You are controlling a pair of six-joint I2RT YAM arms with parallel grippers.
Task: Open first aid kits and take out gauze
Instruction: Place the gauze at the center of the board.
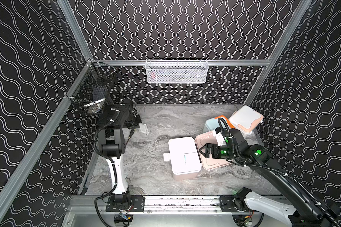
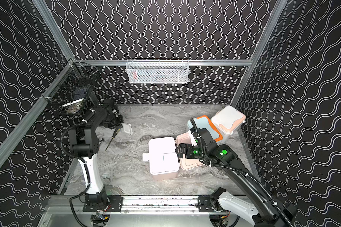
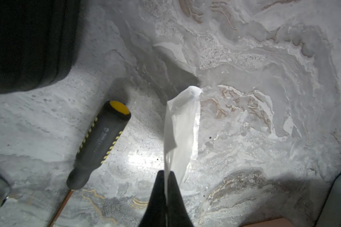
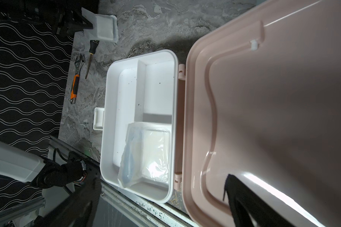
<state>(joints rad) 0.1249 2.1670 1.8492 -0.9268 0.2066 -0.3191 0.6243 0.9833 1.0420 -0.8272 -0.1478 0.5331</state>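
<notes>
In both top views the left gripper (image 1: 136,124) is clamping a gauze packet (image 1: 144,129), and the right gripper (image 1: 202,151), jaws apart, is hovering over the pink kit (image 1: 185,176) and its open lid (image 1: 206,137). In the left wrist view the packet is dangling by a thin edge and could be slipping out, with a screwdriver (image 3: 98,145) lying just beside it. In the right wrist view a second packet (image 4: 150,153) is sitting ahead in the tray (image 4: 110,110), whose walls may be crowding the reach
</notes>
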